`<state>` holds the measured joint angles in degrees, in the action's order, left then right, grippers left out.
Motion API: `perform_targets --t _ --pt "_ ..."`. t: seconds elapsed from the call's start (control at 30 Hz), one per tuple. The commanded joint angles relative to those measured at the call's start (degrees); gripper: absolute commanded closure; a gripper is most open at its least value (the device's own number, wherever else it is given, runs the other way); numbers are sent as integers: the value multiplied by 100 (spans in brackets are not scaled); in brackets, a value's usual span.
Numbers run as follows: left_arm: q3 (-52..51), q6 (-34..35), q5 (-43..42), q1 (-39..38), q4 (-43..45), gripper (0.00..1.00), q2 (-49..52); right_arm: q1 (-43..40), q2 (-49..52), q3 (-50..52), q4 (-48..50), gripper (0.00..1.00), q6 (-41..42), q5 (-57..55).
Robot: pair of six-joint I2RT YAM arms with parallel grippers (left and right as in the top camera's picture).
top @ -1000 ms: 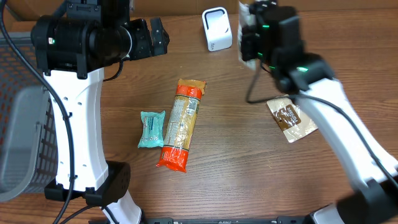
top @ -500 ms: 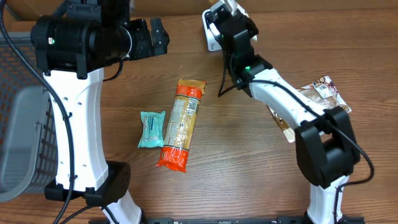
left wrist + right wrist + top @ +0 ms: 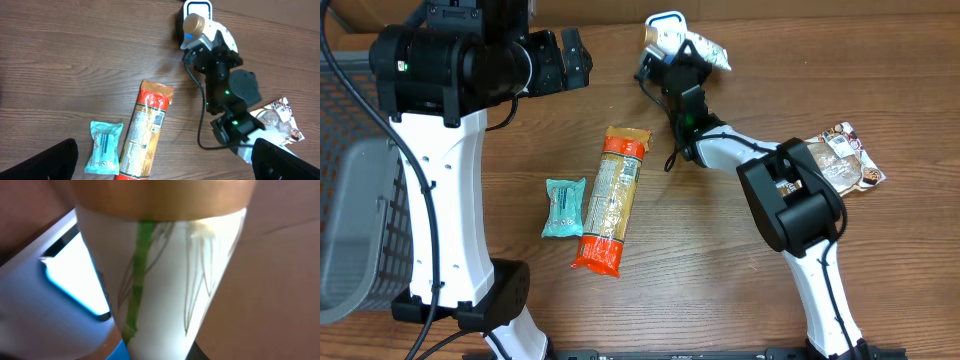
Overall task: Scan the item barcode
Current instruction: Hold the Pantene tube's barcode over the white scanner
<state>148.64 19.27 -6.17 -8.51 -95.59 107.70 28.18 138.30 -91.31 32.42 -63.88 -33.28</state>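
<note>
Right claw (image 3: 680,52) clamped on white packet with gold top (image 3: 160,255), right by white scanner box (image 3: 665,20), left claw (image 3: 578,58) wide apart

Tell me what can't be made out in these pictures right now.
- Barcode on the held packet: no view shows it; the right wrist view is too close and blurred.
- Scanner: overhead, mostly covered by packet and right arm.
- Snack bag: overhead, partly under the right arm; print too small.

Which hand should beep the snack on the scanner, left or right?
Right. The right hand grips the white-and-gold packet right at the scanner. The left hand is open, empty and off to the side.
</note>
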Motion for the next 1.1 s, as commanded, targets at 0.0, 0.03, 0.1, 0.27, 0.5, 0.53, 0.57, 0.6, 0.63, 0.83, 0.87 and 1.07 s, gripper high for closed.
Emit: perform_targets --t 0.0,0.03,0.1,0.27,0.5,0.53,0.57,0.6,0.63,0.83,0.87,1.07 --pt "33 -90 42 -13 22 1 57 -166 192 -610 181 96 -352 -162" --pt "33 -87 42 -13 22 0 57 -186 203 -682 175 96 -352 -162" --pt "33 -87 42 -13 22 0 57 -208 210 -769 160 96 -348 -92" --pt "33 -87 42 -13 22 0 57 -232 210 -981 22 96 -352 20" --pt "33 -87 44 -13 22 0 57 -256 212 -984 -63 96 -369 195" --pt "33 -87 42 -13 22 1 57 -258 212 -984 -85 96 -369 205" --pt "33 -87 42 -13 22 0 57 -260 212 -984 -114 96 -369 205" --pt "33 -87 42 -13 22 1 57 -260 212 -984 -179 96 -369 203" --pt "33 -87 44 -13 22 1 57 -260 212 -984 -234 96 -369 170" --pt "33 -87 42 -13 22 1 57 -258 39 -981 -363 96 -317 -195" --pt "33 -87 42 -13 22 1 57 -247 -50 -981 -448 96 -254 -203" --pt "33 -90 42 -13 22 1 57 -229 -1237 -981 -1784 96 767 -417"
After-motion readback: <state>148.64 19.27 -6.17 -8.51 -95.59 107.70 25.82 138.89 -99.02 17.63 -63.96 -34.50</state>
